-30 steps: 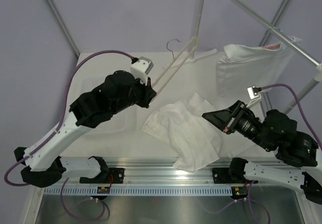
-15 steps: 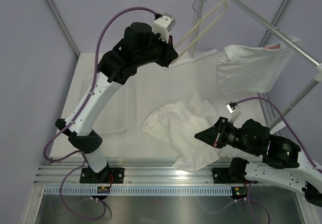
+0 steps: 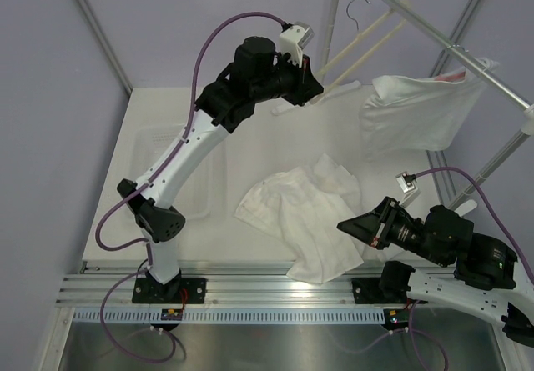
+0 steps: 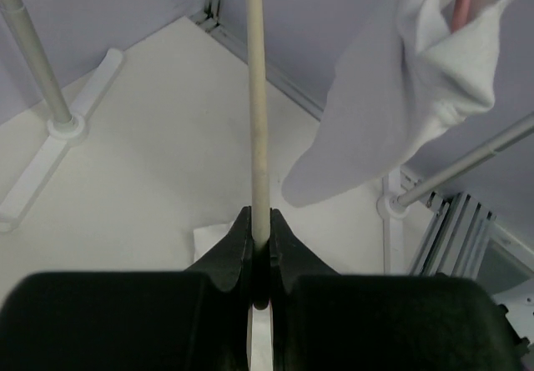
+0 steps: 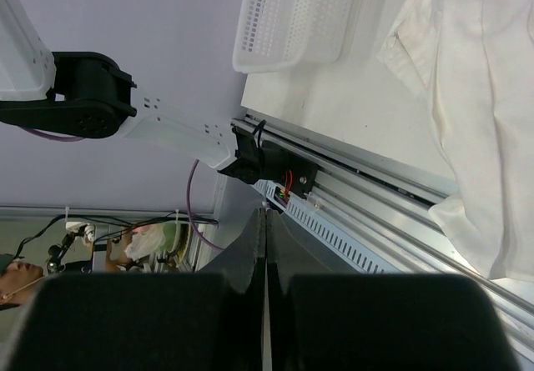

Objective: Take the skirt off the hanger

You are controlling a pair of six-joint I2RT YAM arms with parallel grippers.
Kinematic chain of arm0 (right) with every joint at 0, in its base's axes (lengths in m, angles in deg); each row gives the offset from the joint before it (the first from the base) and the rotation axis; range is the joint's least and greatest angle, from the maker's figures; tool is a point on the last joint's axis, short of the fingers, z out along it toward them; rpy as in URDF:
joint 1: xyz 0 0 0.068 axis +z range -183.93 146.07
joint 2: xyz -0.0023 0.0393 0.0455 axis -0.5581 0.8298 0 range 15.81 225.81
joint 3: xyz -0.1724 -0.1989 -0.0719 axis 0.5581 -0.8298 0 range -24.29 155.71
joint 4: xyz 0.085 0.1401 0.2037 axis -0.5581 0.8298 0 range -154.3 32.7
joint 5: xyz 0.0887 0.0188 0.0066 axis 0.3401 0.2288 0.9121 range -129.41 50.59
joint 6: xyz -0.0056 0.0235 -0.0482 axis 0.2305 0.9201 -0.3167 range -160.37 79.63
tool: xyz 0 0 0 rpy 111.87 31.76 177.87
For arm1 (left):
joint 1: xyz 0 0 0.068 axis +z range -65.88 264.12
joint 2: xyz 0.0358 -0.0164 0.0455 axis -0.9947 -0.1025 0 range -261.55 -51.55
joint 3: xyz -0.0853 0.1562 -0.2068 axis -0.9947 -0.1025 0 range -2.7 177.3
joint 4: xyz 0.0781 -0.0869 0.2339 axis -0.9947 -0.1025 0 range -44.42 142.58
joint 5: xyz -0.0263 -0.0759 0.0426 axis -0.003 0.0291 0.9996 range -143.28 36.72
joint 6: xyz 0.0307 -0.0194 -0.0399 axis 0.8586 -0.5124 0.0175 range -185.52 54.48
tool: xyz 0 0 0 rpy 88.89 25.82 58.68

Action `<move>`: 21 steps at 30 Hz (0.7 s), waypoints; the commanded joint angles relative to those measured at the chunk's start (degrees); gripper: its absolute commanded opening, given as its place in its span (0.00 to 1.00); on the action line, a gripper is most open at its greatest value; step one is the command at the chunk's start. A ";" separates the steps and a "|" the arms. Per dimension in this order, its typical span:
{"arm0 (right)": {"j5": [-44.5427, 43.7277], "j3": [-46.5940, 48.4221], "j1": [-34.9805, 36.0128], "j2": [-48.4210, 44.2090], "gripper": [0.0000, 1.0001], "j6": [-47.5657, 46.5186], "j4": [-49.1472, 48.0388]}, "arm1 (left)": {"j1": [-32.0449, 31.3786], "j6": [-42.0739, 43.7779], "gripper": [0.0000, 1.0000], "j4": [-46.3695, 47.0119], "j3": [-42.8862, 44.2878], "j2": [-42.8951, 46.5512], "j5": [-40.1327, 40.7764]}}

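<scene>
The white skirt (image 3: 304,213) lies crumpled on the table, off the hanger; it also shows in the right wrist view (image 5: 476,121). The cream hanger (image 3: 363,42) is bare and held high near the metal rack rail, its hook (image 3: 357,8) by the rail. My left gripper (image 3: 315,86) is shut on the hanger's bar (image 4: 258,121), raised far back. My right gripper (image 3: 346,223) is shut and empty, high over the skirt's right edge; its fingertips (image 5: 265,214) touch each other.
A white garment (image 3: 413,112) hangs on the rack rail (image 3: 467,58) at the back right, also in the left wrist view (image 4: 400,87). A white basket (image 5: 292,17) sits at the table's left. The rack post (image 3: 331,25) stands at the back.
My left arm has moved the raised bare hanger slightly up and right to the rack rail. My right arm moved down and slightly toward the near edge.
</scene>
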 commanded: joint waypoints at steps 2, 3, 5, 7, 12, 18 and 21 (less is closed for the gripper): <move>-1.26 0.61 0.33 0.16 0.00 1.30 -1.15 | -0.89 -4.05 0.00 12.16 1.49 -0.84 -1.75; -1.08 0.17 0.33 0.07 0.00 1.47 -1.93 | -1.41 -4.32 0.00 12.95 1.57 -1.19 -1.39; -0.91 -0.27 0.25 -0.11 0.00 1.65 -2.46 | -2.82 -5.63 0.00 15.05 2.36 -2.59 0.01; -0.91 -0.80 0.33 -0.37 0.00 2.09 -3.08 | -3.88 -6.25 0.00 15.51 3.94 -4.08 1.15; -0.55 -1.24 0.25 -1.78 0.00 2.44 -3.52 | -5.90 -8.01 0.00 17.08 7.81 -8.83 2.65; -1.61 -2.12 0.33 -3.97 0.00 3.06 -2.82 | -7.22 -10.03 0.00 19.81 8.17 -10.86 3.53; -1.79 -2.29 0.25 -4.50 0.00 3.32 -3.17 | -7.57 -10.65 0.00 19.73 9.57 -12.44 3.80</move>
